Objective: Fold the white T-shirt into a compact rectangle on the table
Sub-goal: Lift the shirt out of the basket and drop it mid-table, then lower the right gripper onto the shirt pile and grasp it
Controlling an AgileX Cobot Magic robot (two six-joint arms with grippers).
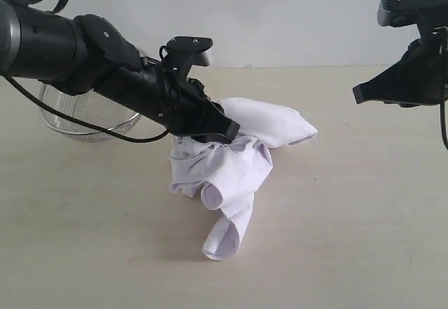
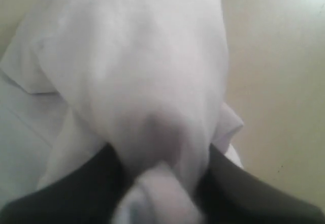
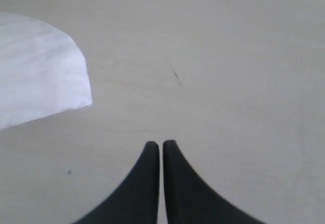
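Observation:
The white T-shirt (image 1: 238,155) lies crumpled in a heap at the middle of the table (image 1: 350,218), one rolled end trailing toward the front. No lettering shows. My left gripper (image 1: 222,132) is partly open around a bunch of its cloth at the top of the heap; in the left wrist view the white T-shirt (image 2: 137,71) fills the frame and a fold sits between the dark fingers (image 2: 238,183). My right gripper (image 1: 360,95) hangs above the table at the right, shut and empty, apart from the shirt. In the right wrist view only an edge of the white T-shirt (image 3: 35,71) shows beside the right gripper (image 3: 161,145).
A round wire-mesh basket (image 1: 77,116) stands at the back left, partly behind my left arm. Bare tabletop (image 3: 228,82) stretches to the right of and in front of the heap.

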